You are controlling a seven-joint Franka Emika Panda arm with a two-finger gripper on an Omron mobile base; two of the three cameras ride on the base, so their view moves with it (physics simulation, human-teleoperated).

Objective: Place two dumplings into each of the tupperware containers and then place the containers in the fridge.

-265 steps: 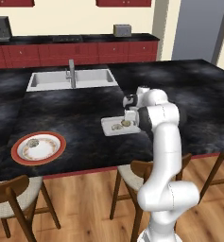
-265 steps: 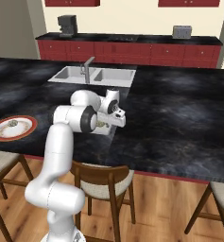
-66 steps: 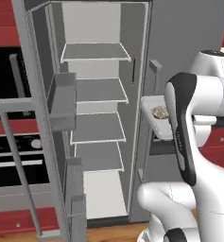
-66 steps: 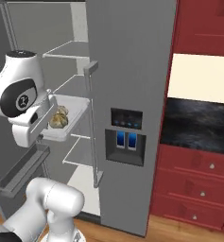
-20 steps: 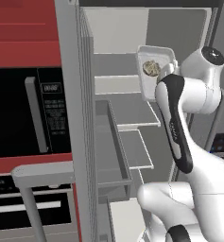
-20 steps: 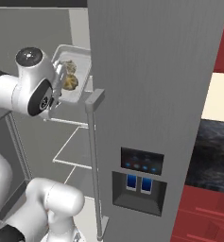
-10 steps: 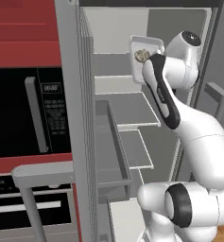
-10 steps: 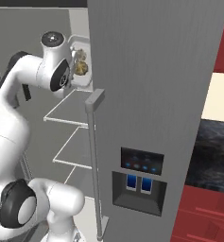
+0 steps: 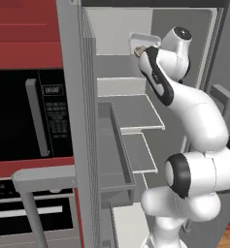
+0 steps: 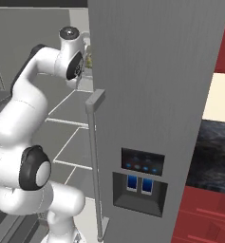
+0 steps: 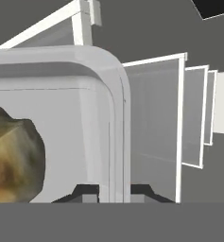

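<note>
My gripper (image 11: 116,191) is shut on the rim of a white tupperware container (image 11: 75,108), whose wall runs up between the two fingertips. A mottled beige dumpling (image 11: 9,156) lies inside it at the left. In the left base view the container (image 9: 137,39) is held high inside the open fridge (image 9: 182,29), above the top shelf (image 9: 131,111), and a dumpling (image 9: 139,49) shows at its lower edge. From the right, the fridge's shut door (image 10: 156,95) hides the container; a bit of dumpling (image 10: 89,60) peeks past the door's edge beside the arm's wrist.
The open fridge door with its bins (image 9: 114,150) stands to the left of the arm. A black oven (image 9: 29,116) with a grey handle (image 9: 36,181) lies further left. The shut door carries a long bar handle (image 10: 92,152) and a dispenser panel (image 10: 140,182). Red cabinets (image 10: 213,218) stand at the right.
The arm has carried the container up, left and deeper into the top of the fridge. The grip on its rim has stayed the same.
</note>
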